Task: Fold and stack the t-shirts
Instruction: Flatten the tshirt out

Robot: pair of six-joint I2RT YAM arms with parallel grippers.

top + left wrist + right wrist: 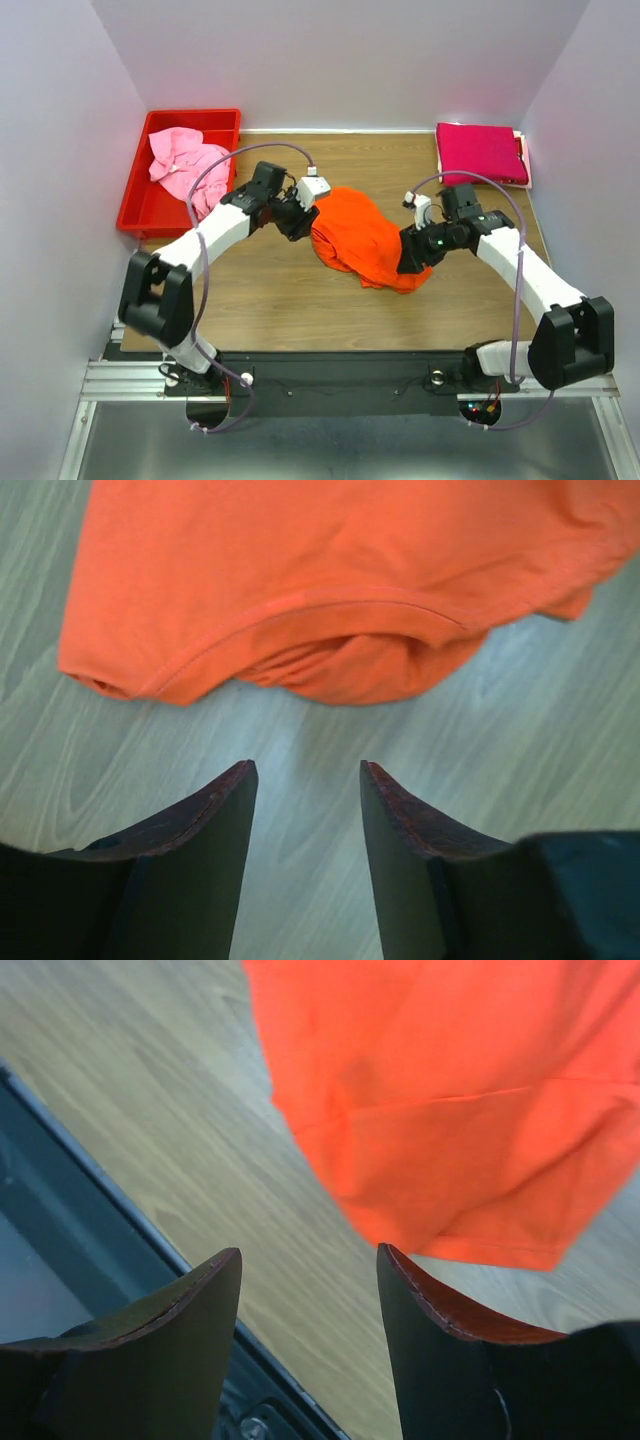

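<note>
Your left pincer point(305, 770) stood parted and empty above the table point(520, 750), just short of the orange t-shirt point(330, 590). Your right pincer point(310, 1252) was parted and empty too, at that shirt's opposite edge. The shirt lay crumpled mid-table, the pink t-shirt point(178, 160) in the red bin point(135, 215), and the magenta t-shirt point(480, 150) folded far right.

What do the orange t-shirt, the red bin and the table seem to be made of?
The orange t-shirt looks like soft matte cloth: it wrinkles, and a stitched hem shows. The red bin is probably moulded plastic: smooth, evenly coloured walls and rim. The table shows pale wood grain, matte; solid wood or laminate, I cannot tell.
</note>
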